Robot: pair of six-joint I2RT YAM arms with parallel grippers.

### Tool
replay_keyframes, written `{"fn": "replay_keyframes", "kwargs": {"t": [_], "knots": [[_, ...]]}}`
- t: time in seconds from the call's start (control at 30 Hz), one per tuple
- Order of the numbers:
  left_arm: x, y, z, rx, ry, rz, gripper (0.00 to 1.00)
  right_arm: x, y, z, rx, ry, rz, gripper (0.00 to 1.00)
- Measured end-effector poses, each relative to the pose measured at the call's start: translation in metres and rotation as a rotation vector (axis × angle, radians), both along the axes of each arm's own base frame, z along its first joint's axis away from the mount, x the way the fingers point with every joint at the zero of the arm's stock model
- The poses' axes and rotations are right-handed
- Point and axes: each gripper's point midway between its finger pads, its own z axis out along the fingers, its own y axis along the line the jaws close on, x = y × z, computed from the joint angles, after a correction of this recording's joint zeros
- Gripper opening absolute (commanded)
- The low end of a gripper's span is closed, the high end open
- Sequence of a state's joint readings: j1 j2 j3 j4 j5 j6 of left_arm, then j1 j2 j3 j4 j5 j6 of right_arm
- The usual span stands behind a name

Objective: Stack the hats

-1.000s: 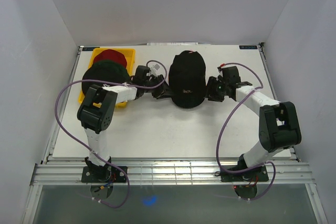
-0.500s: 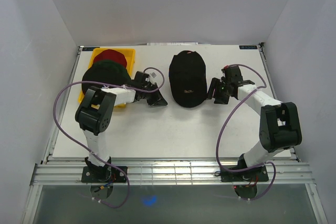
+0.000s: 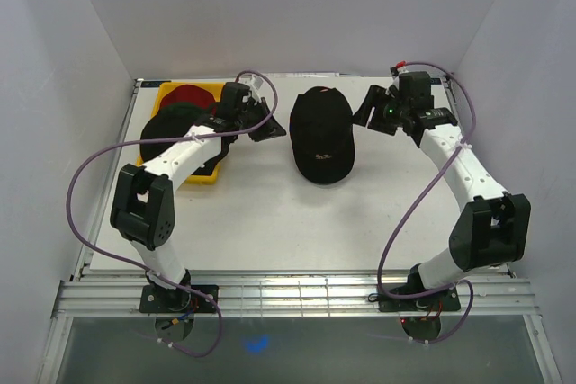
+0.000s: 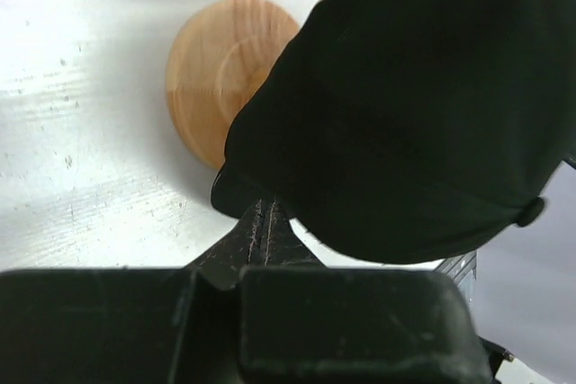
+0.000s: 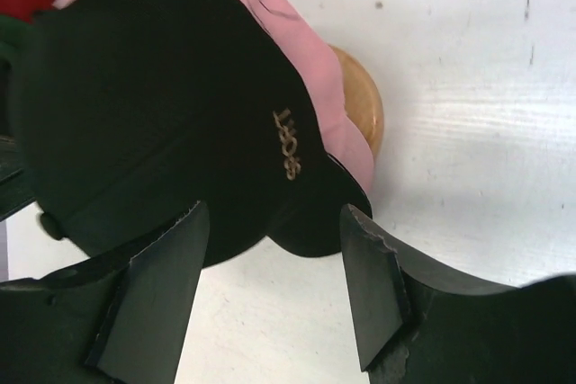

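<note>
**Operator:** Fingers first, left and right: how do they stand?

**Spotter:** Your left gripper (image 4: 263, 215) has its fingers (image 4: 255, 227) pressed together on nothing. Your right gripper (image 5: 270, 290) has its fingers (image 5: 157, 290) standing apart, gripping nothing.

**Operator:** And the arms?

**Spotter:** From above, your left arm reaches up and bends right across the yellow tray (image 3: 167, 91), its wrist aimed at the black cap (image 3: 321, 137). Your right arm stretches toward the far right corner and turns left at the same cap.

**Operator:** Where is the cap against the fingers?

**Spotter:** It sits mid-table between your two grippers, just beside each, with a sliver of table on either side. The red cap (image 3: 187, 94) and the dark green cap (image 3: 166, 123) lie on the tray.

**Operator:** Do the wrist views add anything?

**Spotter:** Both show a wooden stand (image 4: 216, 69) under the black cap, which the top view hides. Your right wrist view also shows the small logo (image 5: 288, 143) and a pink layer (image 5: 310, 69) under the cap's edge
</note>
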State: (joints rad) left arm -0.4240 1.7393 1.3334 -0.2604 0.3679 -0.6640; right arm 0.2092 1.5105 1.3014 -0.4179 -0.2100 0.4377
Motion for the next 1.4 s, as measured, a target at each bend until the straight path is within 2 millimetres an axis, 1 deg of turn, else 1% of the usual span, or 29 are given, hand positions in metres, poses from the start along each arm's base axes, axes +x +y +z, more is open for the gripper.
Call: {"fn": "replay_keyframes", "kwargs": {"t": [0.07, 0.13, 0.2, 0.3, 0.37, 0.47, 0.57, 0.6, 0.67, 0.77, 0.9, 1.0, 1.1, 1.13, 1.23, 1.27, 1.33, 1.37, 1.4], "knots": [[0.007, 0.001, 0.013, 0.003, -0.034, 0.014, 0.0, 0.006, 0.002, 0.016, 0.009, -0.033, 0.001, 0.66], [0.011, 0.0, 0.021, -0.001, -0.057, 0.017, 0.0, 0.012, 0.003, 0.026, 0.017, -0.056, 0.001, 0.66], [0.013, -0.001, 0.024, -0.006, -0.069, 0.016, 0.01, 0.018, 0.005, 0.029, 0.025, -0.064, 0.0, 0.67], [0.014, -0.002, 0.027, -0.013, -0.077, 0.013, 0.01, 0.026, 0.012, 0.015, 0.055, -0.026, -0.001, 0.67], [0.016, -0.005, 0.03, -0.018, -0.084, 0.009, 0.01, 0.034, 0.013, 0.005, 0.07, -0.009, -0.01, 0.66], [0.022, -0.011, 0.035, -0.029, -0.107, 0.002, 0.0, 0.042, 0.018, -0.027, 0.084, 0.06, -0.013, 0.66], [0.022, -0.018, 0.032, -0.03, -0.11, -0.008, 0.0, 0.046, 0.02, -0.058, 0.079, 0.13, -0.02, 0.67], [0.022, -0.02, 0.03, -0.029, -0.108, -0.011, 0.0, 0.047, 0.019, -0.064, 0.079, 0.146, -0.024, 0.67], [0.02, -0.022, 0.023, -0.022, -0.101, -0.014, 0.0, 0.049, 0.019, -0.071, 0.083, 0.164, -0.029, 0.67], [0.016, -0.023, 0.015, -0.013, -0.087, -0.015, 0.0, 0.059, 0.021, -0.066, 0.085, 0.158, -0.026, 0.67], [0.012, -0.022, 0.003, 0.0, -0.066, -0.007, 0.0, 0.085, 0.029, -0.054, 0.096, 0.116, -0.007, 0.68], [0.007, -0.02, -0.007, 0.017, -0.048, 0.018, 0.0, 0.102, 0.035, -0.048, 0.101, 0.095, 0.014, 0.69], [-0.001, -0.025, -0.015, 0.033, -0.038, 0.029, 0.01, 0.118, 0.045, -0.045, 0.114, 0.08, 0.047, 0.69], [-0.004, -0.028, -0.016, 0.04, -0.037, 0.03, 0.02, 0.124, 0.05, -0.044, 0.12, 0.071, 0.065, 0.7], [-0.013, -0.035, -0.017, 0.06, -0.049, 0.035, 0.13, 0.137, 0.062, -0.044, 0.137, 0.06, 0.115, 0.7], [-0.015, -0.035, -0.014, 0.067, -0.057, 0.042, 0.2, 0.14, 0.066, -0.044, 0.14, 0.057, 0.131, 0.71], [-0.019, -0.031, -0.004, 0.092, -0.077, 0.065, 0.3, 0.146, 0.073, -0.044, 0.137, 0.049, 0.158, 0.72], [-0.02, -0.025, 0.004, 0.104, -0.093, 0.087, 0.33, 0.147, 0.074, -0.044, 0.135, 0.043, 0.166, 0.73], [-0.02, -0.017, 0.014, 0.117, -0.109, 0.115, 0.4, 0.148, 0.075, -0.043, 0.134, 0.04, 0.173, 0.74]]}}
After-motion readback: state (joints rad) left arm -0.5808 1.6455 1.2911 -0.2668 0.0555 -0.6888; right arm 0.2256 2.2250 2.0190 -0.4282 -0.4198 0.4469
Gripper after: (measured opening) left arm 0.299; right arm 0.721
